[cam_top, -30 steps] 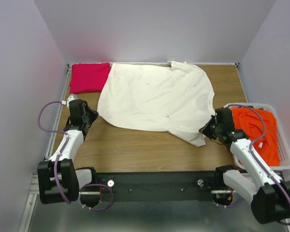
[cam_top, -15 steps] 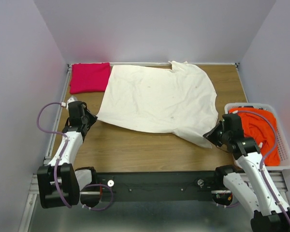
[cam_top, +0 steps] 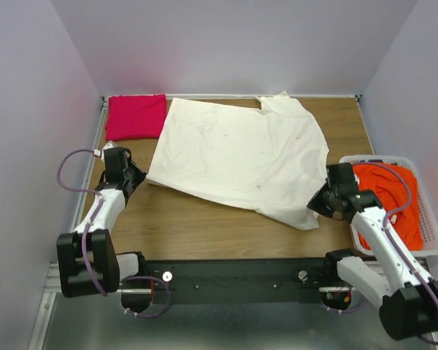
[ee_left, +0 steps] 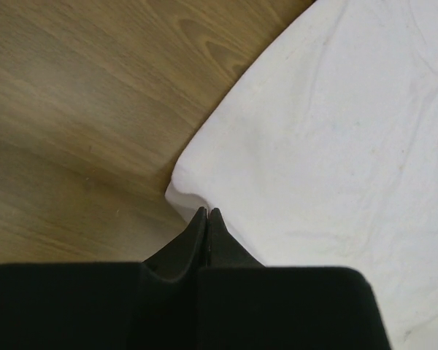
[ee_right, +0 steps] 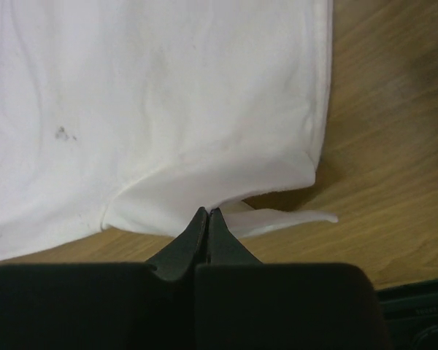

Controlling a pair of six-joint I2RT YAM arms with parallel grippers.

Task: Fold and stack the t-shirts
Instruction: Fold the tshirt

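Cream-white t-shirt (cam_top: 237, 157) is spread flat mid-counter (cam_top: 204, 226) and serves as the landmark. Left claw (cam_top: 140, 179) is at its near-left corner, pinched tight on the cloth edge, which puckers into the tips in the left wrist view (ee_left: 206, 213). Right claw (cam_top: 312, 204) is at its near-right corner, also clamped on a gathered bit of hem (ee_right: 207, 213). The shirt body lies ahead of both claws, away from the bases. The held near edge runs left to right between them, slanting so the right end sits closer in. Each arm has its own corner. Folded pink t-shirt (cam_top: 135, 117) lies just beside the far-left corner. Orange t-shirt (cam_top: 383, 200) is in the basket (cam_top: 432, 219), off the right side. Likely next: carry the near edge over toward the far edge.
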